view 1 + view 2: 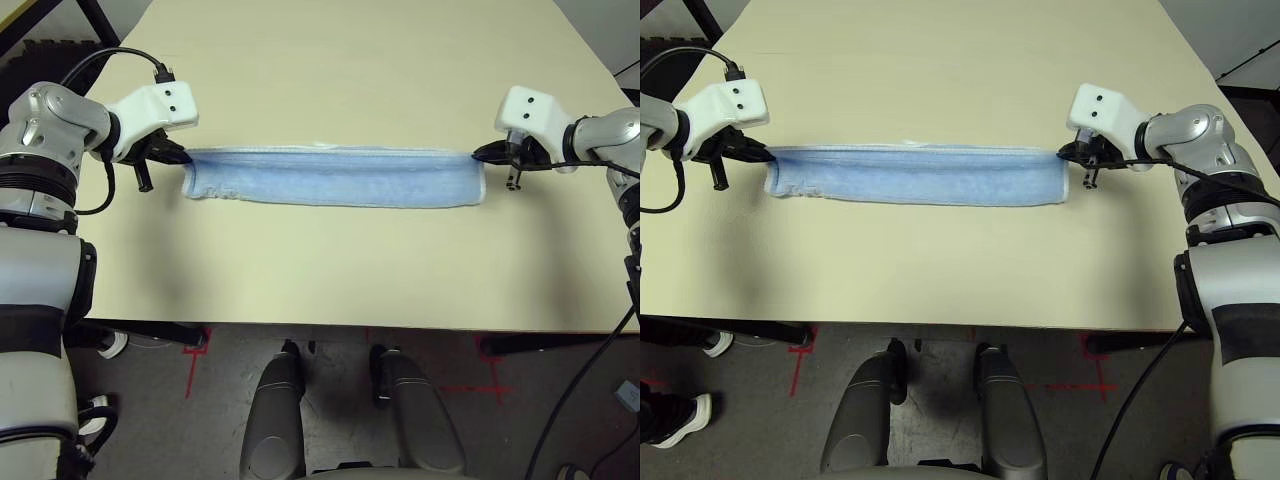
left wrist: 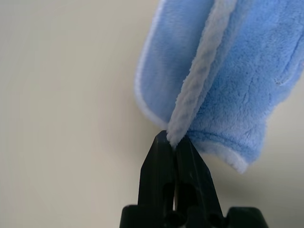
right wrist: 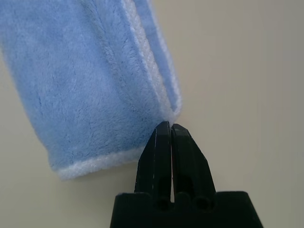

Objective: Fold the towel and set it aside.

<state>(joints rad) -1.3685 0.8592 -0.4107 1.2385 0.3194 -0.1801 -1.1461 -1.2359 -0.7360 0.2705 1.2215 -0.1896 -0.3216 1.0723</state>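
Note:
The towel (image 1: 335, 178) is light blue with white edging. It lies as a long narrow folded strip across the middle of the table, running left to right. My left gripper (image 1: 183, 155) is at its left end, shut on a doubled white edge (image 2: 190, 104) of the cloth. At the right end my right gripper (image 1: 478, 155) is shut, its tips pinching the far corner of the towel (image 3: 80, 80). Both ends are held low, just above the table surface, and the strip looks taut between them.
The beige table (image 1: 330, 60) stretches bare behind the strip and in front of it to the near edge (image 1: 330, 325). Below the edge is grey floor with red tape marks (image 1: 195, 350). A black cable (image 1: 110, 55) loops over my left arm.

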